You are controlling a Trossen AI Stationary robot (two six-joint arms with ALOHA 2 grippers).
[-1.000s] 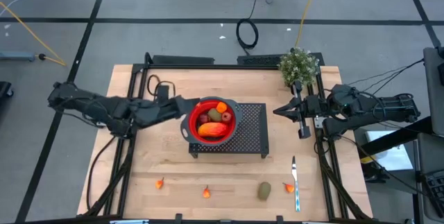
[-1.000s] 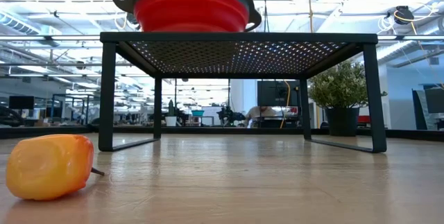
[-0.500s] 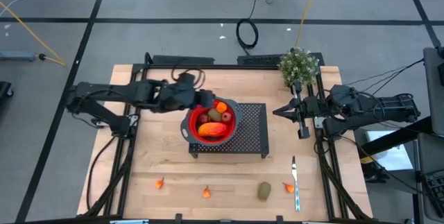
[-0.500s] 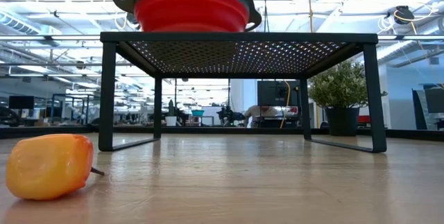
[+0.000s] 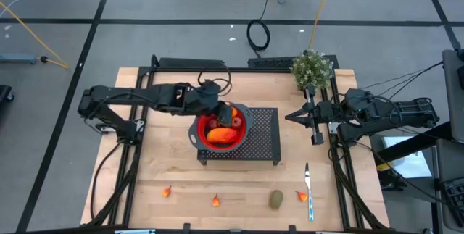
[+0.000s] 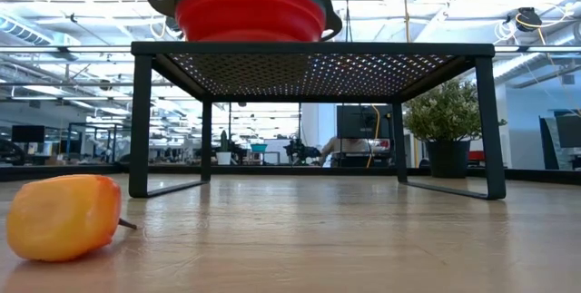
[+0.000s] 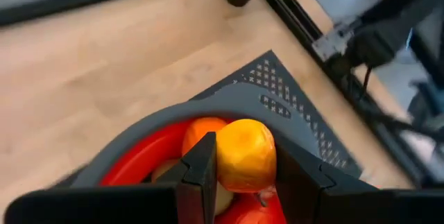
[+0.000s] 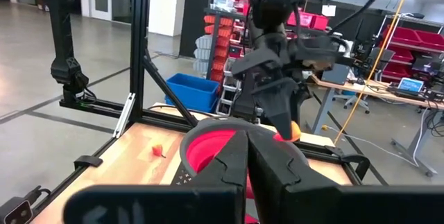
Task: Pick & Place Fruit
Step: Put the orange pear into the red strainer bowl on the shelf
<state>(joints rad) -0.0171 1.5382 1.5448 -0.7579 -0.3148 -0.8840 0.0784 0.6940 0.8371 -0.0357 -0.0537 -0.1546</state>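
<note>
My left gripper (image 5: 226, 113) hangs over the red, grey-rimmed bowl (image 5: 196, 132), shut on a round orange fruit (image 7: 244, 153). The bowl stands on a black perforated rack (image 5: 264, 138) and holds a long orange piece (image 5: 220, 135) and other fruit, partly hidden by the gripper. Near the front edge of the table lie two tiny orange bits (image 5: 167, 190) (image 5: 215, 201), a brownish-green oval (image 5: 276, 199) and an orange-red bit (image 5: 301, 195). My right gripper (image 5: 292, 116) waits shut at the table's right side, holding nothing. My left gripper pinches the round orange fruit by its two opposite sides (image 7: 222, 161) between its two fingers (image 7: 202, 172). The fingers slant down from the table's left side. The fruit is lifted clear, just above the bowl's inside.
A silver utensil with a light-blue handle (image 5: 309, 190) lies at the front right. A potted plant (image 5: 312, 67) stands at the far right corner. The low view shows an orange-yellow piece (image 6: 62, 218) on the wood close to the camera, with open wood under the rack (image 6: 313, 53).
My left gripper, shut on the orange fruit throughout, has swung from the left of the bowl toward the far edge and then right, ending over the bowl. Its wrist has rolled and tipped downward. My right arm has kept still.
</note>
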